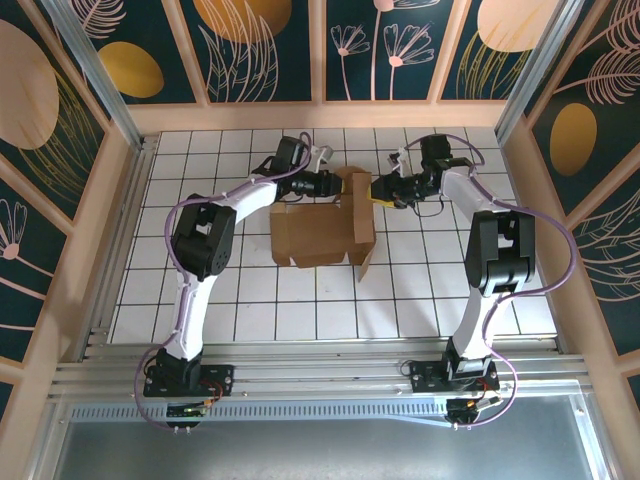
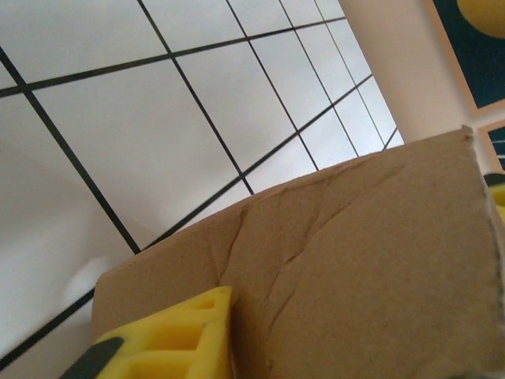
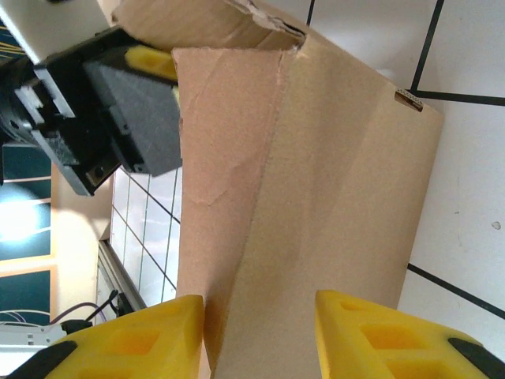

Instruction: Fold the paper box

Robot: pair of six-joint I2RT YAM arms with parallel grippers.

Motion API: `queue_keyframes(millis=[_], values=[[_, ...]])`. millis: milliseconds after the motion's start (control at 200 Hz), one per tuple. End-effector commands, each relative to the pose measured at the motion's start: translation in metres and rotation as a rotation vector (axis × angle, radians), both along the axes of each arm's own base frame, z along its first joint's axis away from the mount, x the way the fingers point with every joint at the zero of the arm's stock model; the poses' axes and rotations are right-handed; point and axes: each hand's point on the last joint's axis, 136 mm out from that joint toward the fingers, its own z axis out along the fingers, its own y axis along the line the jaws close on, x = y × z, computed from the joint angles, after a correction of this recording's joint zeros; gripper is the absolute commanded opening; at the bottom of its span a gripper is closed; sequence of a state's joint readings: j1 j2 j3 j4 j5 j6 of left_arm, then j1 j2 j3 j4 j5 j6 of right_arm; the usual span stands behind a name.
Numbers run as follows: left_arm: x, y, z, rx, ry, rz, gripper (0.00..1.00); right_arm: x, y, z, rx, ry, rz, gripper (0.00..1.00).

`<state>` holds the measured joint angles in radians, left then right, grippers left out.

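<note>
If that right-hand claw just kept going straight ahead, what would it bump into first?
The paper box: its brown panel sits between the right gripper's open fingers and stretches on ahead. Past it waits the left gripper, though depth is hard to judge.

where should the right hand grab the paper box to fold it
On the paper box, the raised right wall, by its free edge, from the right: it stands as a thin panel the right hand can straddle, while the base lies flat.
</note>
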<state>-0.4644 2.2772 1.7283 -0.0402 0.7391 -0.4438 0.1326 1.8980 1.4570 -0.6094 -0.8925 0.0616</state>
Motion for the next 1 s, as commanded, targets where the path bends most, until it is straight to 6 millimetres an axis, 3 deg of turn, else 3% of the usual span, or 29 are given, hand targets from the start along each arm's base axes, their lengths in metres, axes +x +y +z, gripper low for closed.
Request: queue_keyframes(millis=[0,150,390,671,771,851,996], values=[[-0.032,-0.023,0.037,-0.092,-0.001,-0.093,0.31,-0.001,-0.003,-0.02,-0.071,0.02,-0.022,0.41],[-0.023,-0.012,0.03,0.035,-0.091,-0.069,0.4,-0.002,-0.002,-0.019,-0.071,0.017,-0.023,0.41],[-0.003,0.017,0.055,0.22,-0.334,0.015,0.54,-0.003,0.001,-0.02,-0.073,0.024,-0.018,0.41],[-0.003,0.051,0.067,0.342,-0.437,0.112,0.58,-0.003,0.001,-0.021,-0.08,0.028,-0.018,0.42],[-0.017,0.059,0.077,0.3,-0.432,0.157,0.52,-0.003,0.001,-0.022,-0.082,0.03,-0.019,0.42],[-0.03,0.063,0.081,0.211,-0.351,0.219,0.4,-0.002,0.001,-0.021,-0.082,0.029,-0.018,0.42],[-0.045,0.068,0.048,0.083,-0.014,0.388,0.16,-0.003,0.001,-0.022,-0.084,0.03,-0.019,0.42]])
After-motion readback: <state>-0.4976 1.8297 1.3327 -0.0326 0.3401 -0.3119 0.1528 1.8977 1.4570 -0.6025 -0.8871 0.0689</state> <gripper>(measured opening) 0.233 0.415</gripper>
